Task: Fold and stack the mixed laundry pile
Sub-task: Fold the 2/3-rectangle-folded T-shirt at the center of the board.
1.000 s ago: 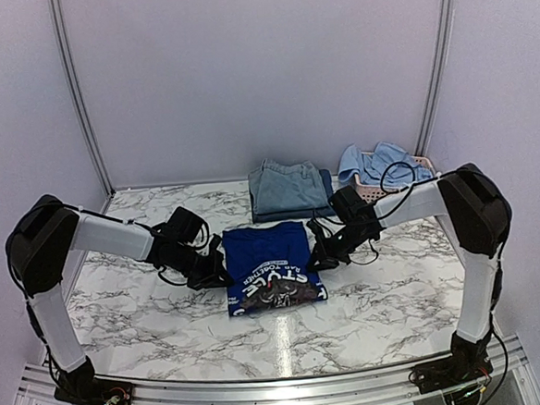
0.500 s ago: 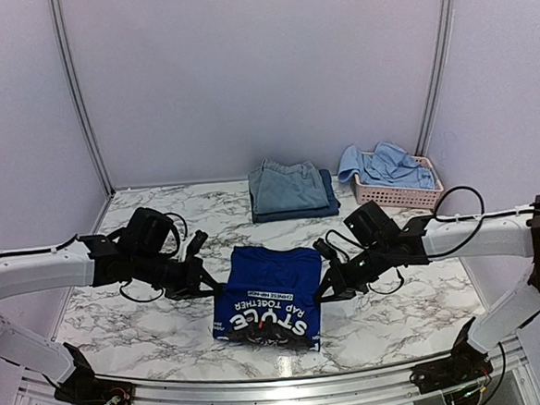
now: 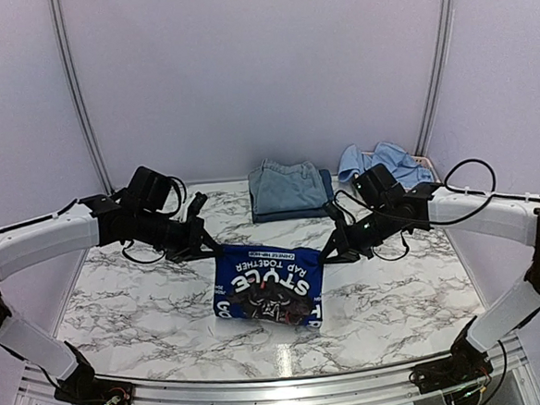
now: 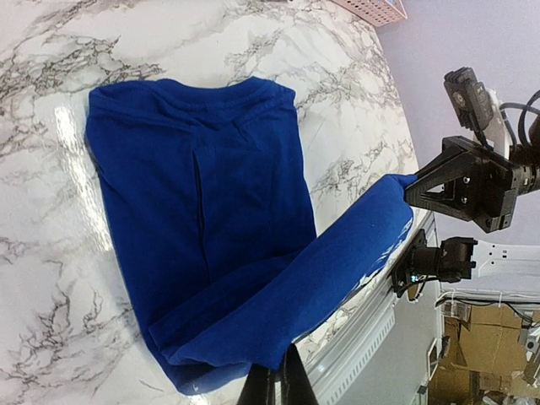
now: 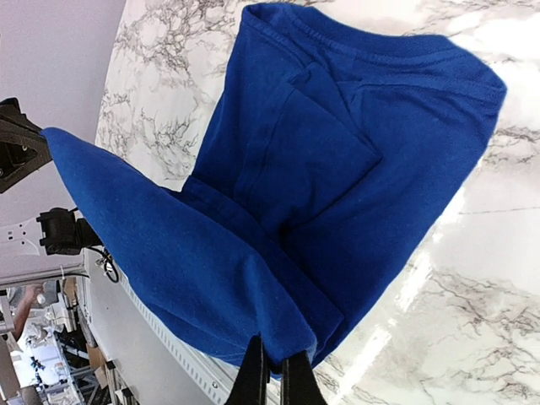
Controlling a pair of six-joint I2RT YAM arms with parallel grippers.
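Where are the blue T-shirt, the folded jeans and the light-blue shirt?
blue T-shirt (image 3: pixel 267 286): top view, on its lettered front panel.
folded jeans (image 3: pixel 287 187): top view, middle of the upper denim layer.
light-blue shirt (image 3: pixel 389 155): top view, its crumpled upper fold.

White marble-pattern tabletop (image 3: pixel 139 314) with grey veins, glossy, with a glare streak (image 3: pixel 281 339) front centre. Plain pale lavender wall panels (image 3: pixel 261 73) on three sides, aluminium posts (image 3: pixel 75 96) at the back corners. Aluminium rail (image 3: pixel 283 389) along the near edge. Cardboard boxes (image 4: pixel 489 354) past the table edge.
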